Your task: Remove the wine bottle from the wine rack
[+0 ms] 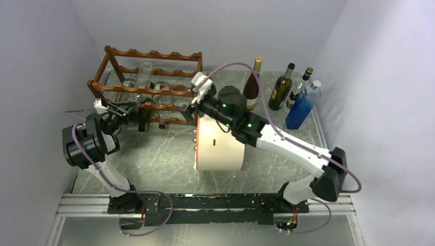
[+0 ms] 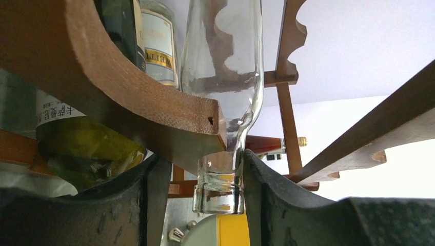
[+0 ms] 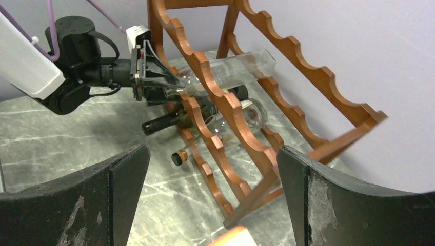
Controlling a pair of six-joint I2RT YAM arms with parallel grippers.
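A clear wine bottle lies on its side in the wine rack. It rests in a scallop of the front rail, above darker bottles, with its neck poking out toward the left gripper. The left jaws straddle the neck just behind the lip. One finger touches glass and a gap shows on the other side, so the bottle is not clamped. The right gripper hangs with jaws spread wide beside the rack, holding nothing. To do this well, close squarely behind the lip. Then draw straight back along the bottle's axis, level, so the shoulder clears the rail.
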